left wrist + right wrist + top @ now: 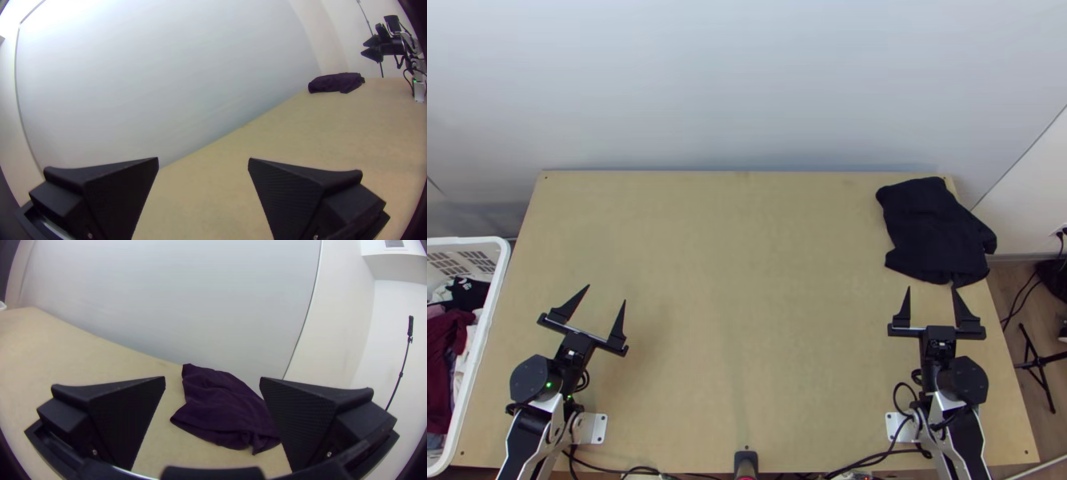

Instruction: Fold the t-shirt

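Honestly, looks like no fold is in progress. Black cloth t-shirt (935,232) is in a compact, uneven bundle at the far right corner of the light wooden table (739,280), poking past the right edge. Could be waiting or already finished, can't tell. Both wide-fingered black grippers, left (606,293) and right (931,289), are spread apart and holding nothing. If it needs folding, I'd have the right one pinch it and drag it mid-table, then use both to flatten it.
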### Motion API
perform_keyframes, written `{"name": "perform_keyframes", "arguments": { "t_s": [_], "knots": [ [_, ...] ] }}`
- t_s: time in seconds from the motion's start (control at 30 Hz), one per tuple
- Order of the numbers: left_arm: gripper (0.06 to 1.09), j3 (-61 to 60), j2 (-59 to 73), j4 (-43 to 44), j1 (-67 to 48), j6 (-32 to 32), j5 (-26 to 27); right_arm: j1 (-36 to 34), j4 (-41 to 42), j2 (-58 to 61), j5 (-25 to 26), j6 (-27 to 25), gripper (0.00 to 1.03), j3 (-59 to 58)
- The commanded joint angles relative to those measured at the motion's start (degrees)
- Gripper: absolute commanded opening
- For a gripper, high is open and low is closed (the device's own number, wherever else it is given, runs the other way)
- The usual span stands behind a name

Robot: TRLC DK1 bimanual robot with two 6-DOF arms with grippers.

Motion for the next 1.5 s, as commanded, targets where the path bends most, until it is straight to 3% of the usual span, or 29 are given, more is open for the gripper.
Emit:
{"name": "perform_keyframes", "arguments": {
  "t_s": [0.0,0.6,0.83,1.17,1.27,1.4,1.47],
  "knots": [
    [1.04,0.0,0.0,0.0,0.0,0.0,0.0,0.0,0.0,0.0,0.0,0.0,0.98,0.0],
    [1.04,0.0,0.0,0.0,0.0,0.0,0.0,0.0,0.0,0.0,0.0,0.0,0.98,0.0],
    [1.04,0.0,0.0,0.0,0.0,0.0,0.0,5.2,0.0,0.1,-0.3,1.8,0.98,0.0],
    [1.04,0.0,0.0,0.0,0.0,0.0,0.0,5.0,0.0,0.0,-0.3,1.8,0.98,0.0],
    [1.04,-0.1,0.0,0.4,-1.2,-6.2,0.2,5.5,0.0,0.0,-0.4,6.9,0.98,0.0],
    [1.04,0.0,0.0,0.2,-7.5,-9.1,0.1,8.4,-0.1,0.1,-0.4,11.4,0.98,0.0],
    [1.04,-0.1,-0.1,0.4,-7.3,-2.5,-0.2,9.5,0.5,-0.1,-0.4,11.7,0.97,0.0]
  ]
}}
